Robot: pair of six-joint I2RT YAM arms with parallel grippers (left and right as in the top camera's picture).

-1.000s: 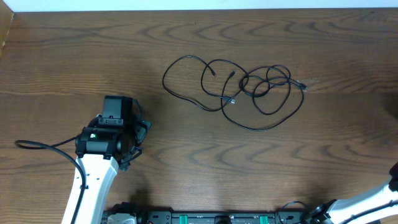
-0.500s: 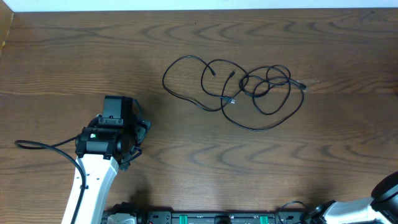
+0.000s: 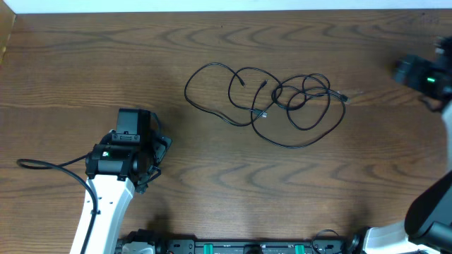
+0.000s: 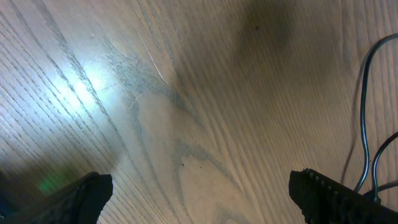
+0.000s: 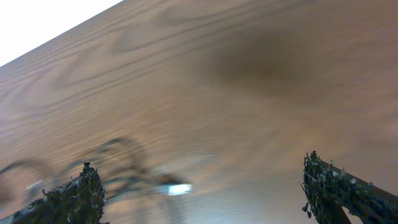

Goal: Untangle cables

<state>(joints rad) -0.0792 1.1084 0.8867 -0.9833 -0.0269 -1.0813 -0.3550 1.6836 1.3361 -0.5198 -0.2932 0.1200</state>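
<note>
The cables (image 3: 275, 102) lie as one tangle of thin black loops on the table, right of centre, with small plug ends inside the knot. My left gripper (image 3: 135, 120) rests well to their left, open and empty; the left wrist view shows its gripper (image 4: 202, 199) over bare wood, with a cable loop (image 4: 365, 124) at the right edge. My right gripper (image 3: 413, 73) hovers blurred at the far right, beyond the tangle. In the right wrist view this gripper (image 5: 208, 196) is open, and blurred cables (image 5: 121, 165) with a shiny plug (image 5: 177, 188) lie ahead of it, lower left.
The brown wooden table (image 3: 233, 183) fills the view, its far edge along the top. The left arm's thick black wire (image 3: 42, 166) trails off to the left. Arm bases and electronics (image 3: 233, 247) line the near edge.
The right arm has swung up from the bottom right corner to the far right side near the tangle, and its jaws have widened. The left arm and the cables have not moved.
</note>
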